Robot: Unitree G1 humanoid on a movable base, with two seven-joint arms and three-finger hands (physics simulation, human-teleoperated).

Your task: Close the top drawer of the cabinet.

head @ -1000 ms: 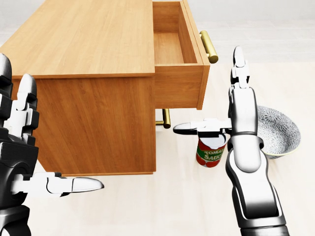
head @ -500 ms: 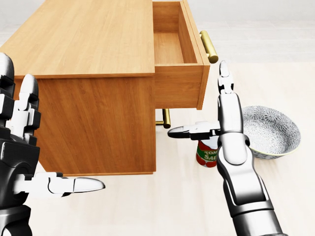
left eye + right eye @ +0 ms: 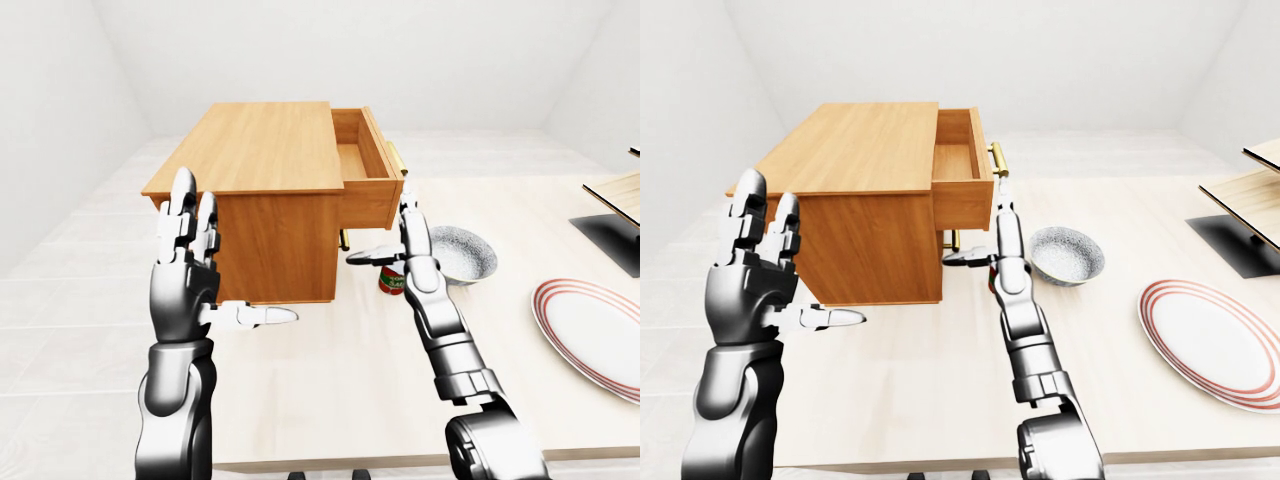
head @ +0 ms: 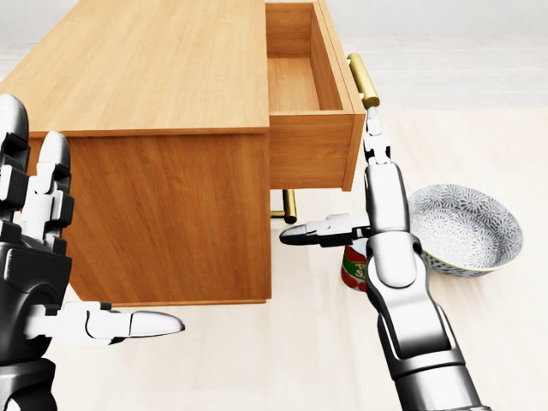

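The top drawer [image 4: 310,94] stands pulled out, its brass handle [image 4: 362,80] just beyond the open right robot hand [image 4: 355,201]; the left robot hand [image 4: 51,257] is open too.

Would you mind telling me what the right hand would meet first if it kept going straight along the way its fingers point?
Most likely the brass handle on the open top drawer: the right hand has open fingers whose tips sit just below the handle in the head view. Depth is unclear, so they might pass beside it.
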